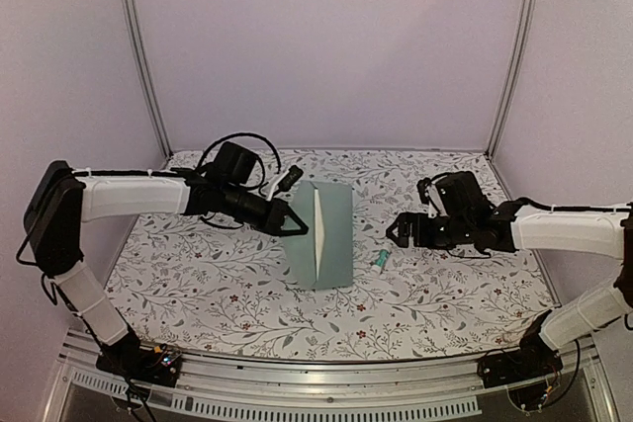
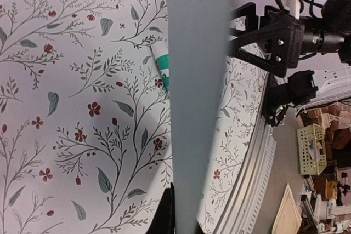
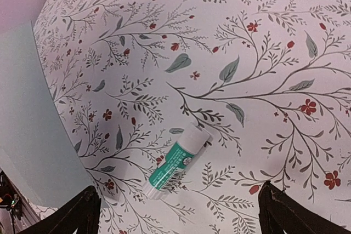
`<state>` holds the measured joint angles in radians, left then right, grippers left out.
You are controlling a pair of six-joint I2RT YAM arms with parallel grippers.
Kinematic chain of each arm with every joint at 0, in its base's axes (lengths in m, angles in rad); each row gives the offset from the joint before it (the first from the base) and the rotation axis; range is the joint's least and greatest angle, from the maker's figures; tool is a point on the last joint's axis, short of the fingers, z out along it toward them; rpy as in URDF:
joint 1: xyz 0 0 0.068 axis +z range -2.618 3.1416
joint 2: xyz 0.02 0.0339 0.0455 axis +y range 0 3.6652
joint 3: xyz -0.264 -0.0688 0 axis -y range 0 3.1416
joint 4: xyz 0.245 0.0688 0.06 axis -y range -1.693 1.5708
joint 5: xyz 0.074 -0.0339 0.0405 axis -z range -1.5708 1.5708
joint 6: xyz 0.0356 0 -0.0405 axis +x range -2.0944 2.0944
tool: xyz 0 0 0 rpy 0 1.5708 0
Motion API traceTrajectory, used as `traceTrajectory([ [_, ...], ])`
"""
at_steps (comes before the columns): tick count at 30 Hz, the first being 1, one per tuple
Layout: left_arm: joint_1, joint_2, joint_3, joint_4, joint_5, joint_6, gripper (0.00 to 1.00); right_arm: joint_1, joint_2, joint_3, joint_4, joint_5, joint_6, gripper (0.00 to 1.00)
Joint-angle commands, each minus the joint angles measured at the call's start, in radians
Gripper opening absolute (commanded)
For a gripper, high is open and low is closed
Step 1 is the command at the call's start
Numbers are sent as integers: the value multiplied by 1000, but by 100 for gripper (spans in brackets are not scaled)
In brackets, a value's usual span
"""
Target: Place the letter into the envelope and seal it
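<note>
Floral table (image 1: pixel 198 279): left gripper (image 1: pixel 300 227) clamps the envelope (image 1: pixel 338 244), contents hidden; right gripper (image 1: pixel 395 232) gapes by glue stick (image 1: pixel 381 260)

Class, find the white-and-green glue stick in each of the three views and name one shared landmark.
Top external: glue stick right of centre, right of the envelope.
Left wrist: glue stick upper middle, half hidden by the envelope.
Right wrist: glue stick lower centre, lying diagonally.
Shared landmark: the envelope.
</note>
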<state>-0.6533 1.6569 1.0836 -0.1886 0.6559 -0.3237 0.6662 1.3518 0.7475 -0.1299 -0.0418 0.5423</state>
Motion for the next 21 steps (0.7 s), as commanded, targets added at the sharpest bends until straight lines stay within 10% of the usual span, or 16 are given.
traceTrajectory([
  [1,13,87,-13,32,74,-11,1,0,81,-6,-52,64,94,99],
  [21,20,232,157,-293,-752,-109,72,138,374,206,-138,179,179,88],
])
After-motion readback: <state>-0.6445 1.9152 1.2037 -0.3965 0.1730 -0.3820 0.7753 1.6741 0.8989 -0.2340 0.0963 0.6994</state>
